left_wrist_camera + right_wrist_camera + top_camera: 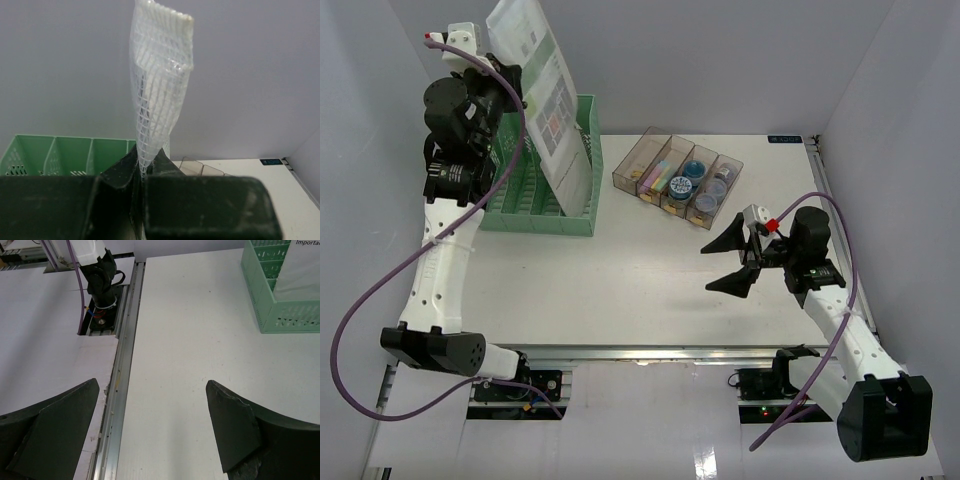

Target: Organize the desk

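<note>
- White mesh pouch: light, floppy; my left tool pinches its edge, tilted over the green rack.
- My right tool: spread, empty, well right of the rack.
- The bench: rigid, fixed, beneath the rack.

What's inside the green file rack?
A mesh document pouch, lower end in an end slot of the rack, pinched by the shut left gripper. Visible slots elsewhere look empty; the pouch hides its own slot's floor.

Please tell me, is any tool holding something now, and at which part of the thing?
The left tool is shut on the mesh document sleeve, pinching one edge of it. The right tool is open and holds nothing.
</note>
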`<action>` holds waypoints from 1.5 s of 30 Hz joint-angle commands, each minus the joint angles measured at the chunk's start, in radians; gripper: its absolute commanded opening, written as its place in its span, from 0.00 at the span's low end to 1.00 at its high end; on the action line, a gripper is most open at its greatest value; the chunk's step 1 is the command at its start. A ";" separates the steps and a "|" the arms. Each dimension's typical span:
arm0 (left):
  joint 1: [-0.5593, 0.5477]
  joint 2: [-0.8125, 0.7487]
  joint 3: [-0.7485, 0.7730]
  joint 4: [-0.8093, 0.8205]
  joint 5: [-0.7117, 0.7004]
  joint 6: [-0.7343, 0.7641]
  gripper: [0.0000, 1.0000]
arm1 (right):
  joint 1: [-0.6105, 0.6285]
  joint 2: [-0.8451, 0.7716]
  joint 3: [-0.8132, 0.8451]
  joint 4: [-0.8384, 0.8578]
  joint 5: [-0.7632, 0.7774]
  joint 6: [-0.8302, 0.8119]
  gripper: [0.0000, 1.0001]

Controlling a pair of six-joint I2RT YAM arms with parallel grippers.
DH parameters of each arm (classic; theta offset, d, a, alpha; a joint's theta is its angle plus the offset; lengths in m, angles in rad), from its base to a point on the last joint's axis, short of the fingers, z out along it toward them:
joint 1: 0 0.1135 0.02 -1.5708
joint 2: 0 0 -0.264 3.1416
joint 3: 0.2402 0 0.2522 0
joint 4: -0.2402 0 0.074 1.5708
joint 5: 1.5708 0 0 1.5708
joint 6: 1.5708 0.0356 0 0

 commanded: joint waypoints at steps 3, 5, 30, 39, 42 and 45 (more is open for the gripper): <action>0.075 0.007 0.053 0.139 0.009 0.047 0.00 | -0.012 -0.015 -0.004 0.008 -0.026 -0.022 0.94; 0.077 0.011 0.064 0.160 -0.010 0.082 0.00 | -0.012 -0.014 -0.003 0.008 -0.026 -0.022 0.94; 0.129 -0.064 -0.235 0.306 0.206 0.192 0.00 | -0.016 0.002 -0.004 0.008 -0.033 -0.022 0.94; 0.170 -0.072 -0.366 0.373 0.252 0.135 0.00 | -0.016 0.004 -0.004 0.008 -0.037 -0.023 0.94; 0.218 -0.073 -0.470 0.431 0.282 0.103 0.00 | -0.017 0.008 -0.004 0.008 -0.035 -0.024 0.94; 0.257 -0.075 -0.562 0.523 0.341 0.044 0.00 | -0.018 0.011 -0.006 0.008 -0.035 -0.025 0.94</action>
